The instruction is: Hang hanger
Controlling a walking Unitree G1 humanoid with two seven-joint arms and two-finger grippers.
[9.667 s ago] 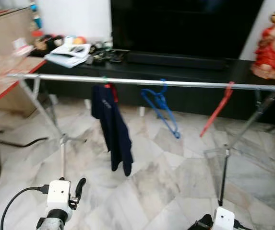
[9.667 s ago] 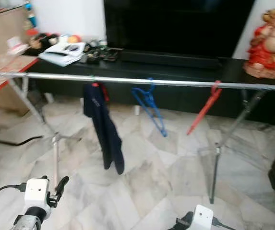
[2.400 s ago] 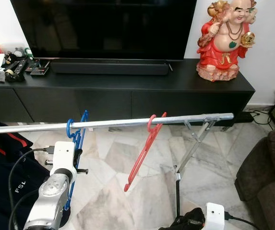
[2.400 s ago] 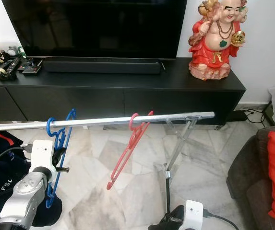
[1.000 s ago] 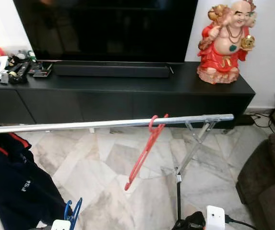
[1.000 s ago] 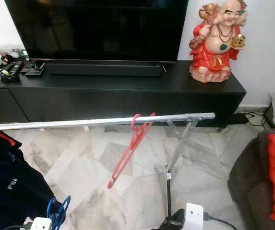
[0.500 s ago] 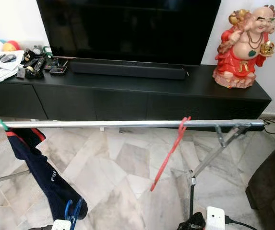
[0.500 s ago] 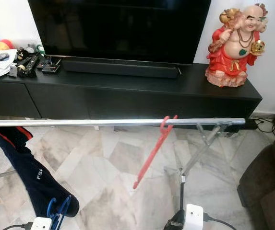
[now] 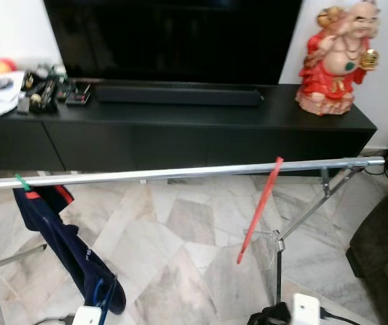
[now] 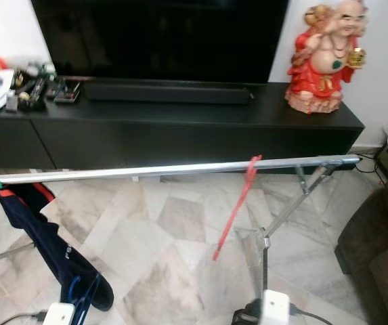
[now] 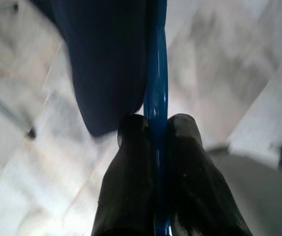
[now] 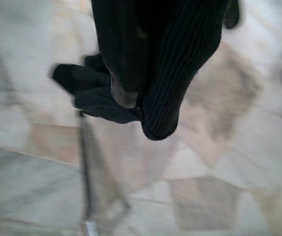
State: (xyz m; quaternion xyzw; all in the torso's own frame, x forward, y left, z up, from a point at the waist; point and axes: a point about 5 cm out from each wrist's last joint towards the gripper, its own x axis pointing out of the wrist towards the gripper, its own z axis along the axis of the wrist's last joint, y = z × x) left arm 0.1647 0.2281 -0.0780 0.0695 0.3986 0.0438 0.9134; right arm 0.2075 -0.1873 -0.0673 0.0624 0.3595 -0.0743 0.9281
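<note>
A blue hanger (image 9: 103,292) is low at the bottom left, off the silver rail (image 9: 180,172). In the left wrist view my left gripper (image 11: 156,125) is shut on the hanger's blue bar (image 11: 156,59), just in front of the hanging navy garment (image 11: 106,59). That garment (image 9: 55,233) hangs from the rail's left part. A red hanger (image 9: 260,206) hangs further right on the rail, nearly edge-on. My right gripper (image 12: 143,115) hangs low over the floor, holding black cloth.
A black TV cabinet (image 9: 180,128) with a big screen stands behind the rail, a red figurine (image 9: 339,57) on its right end. The rack's legs (image 9: 302,217) splay under the rail's right end. A dark sofa (image 9: 383,250) is at the right edge.
My left gripper took the blue hanger off the rail and came down with it. The view has since shifted left, bringing the whole navy garment in. The red hanger has turned more edge-on.
</note>
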